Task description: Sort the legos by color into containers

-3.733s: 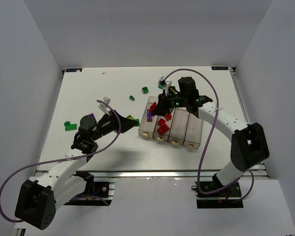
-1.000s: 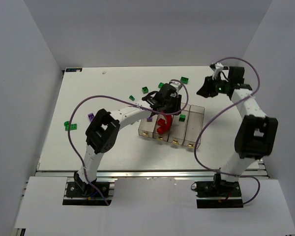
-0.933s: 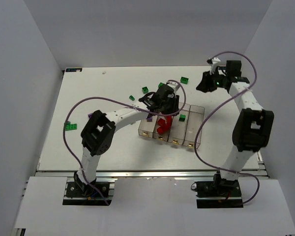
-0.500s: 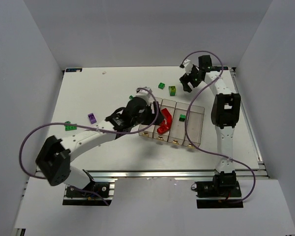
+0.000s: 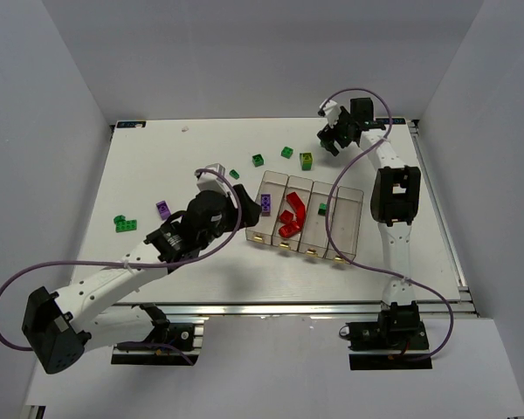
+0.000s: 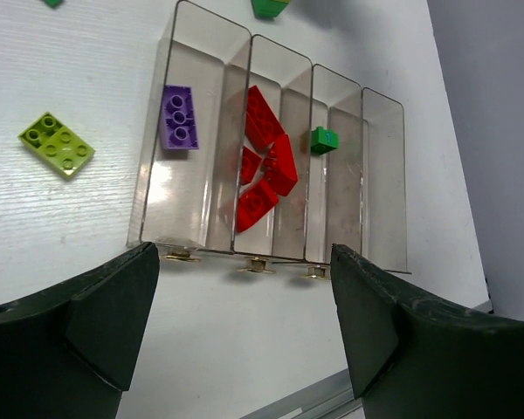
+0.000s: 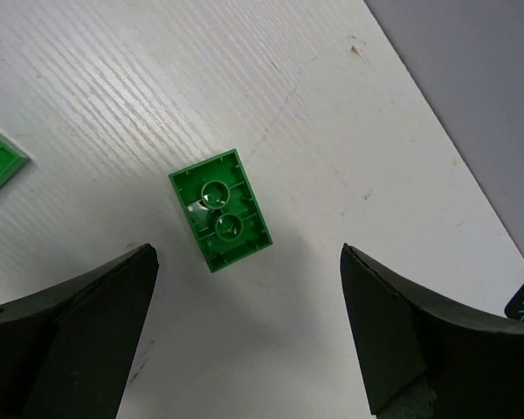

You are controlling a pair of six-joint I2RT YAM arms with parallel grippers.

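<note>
Containers [image 6: 384,192] with purple, red, green legos [image 6: 266,166]

A white rectangular table [image 5: 157,175] fills the middle of the overhead view, boxed in by three plain pale grey walls: a back wall [image 5: 262,52], a left wall [image 5: 35,175] and a right wall [image 5: 498,175]. Soft, even light leaves only faint shadows on the tabletop, whose surface shows a fine ribbed grain up close. A silver metal rail [image 5: 271,307] runs along the near edge, with a white panel [image 5: 271,367] in front of it.
</note>
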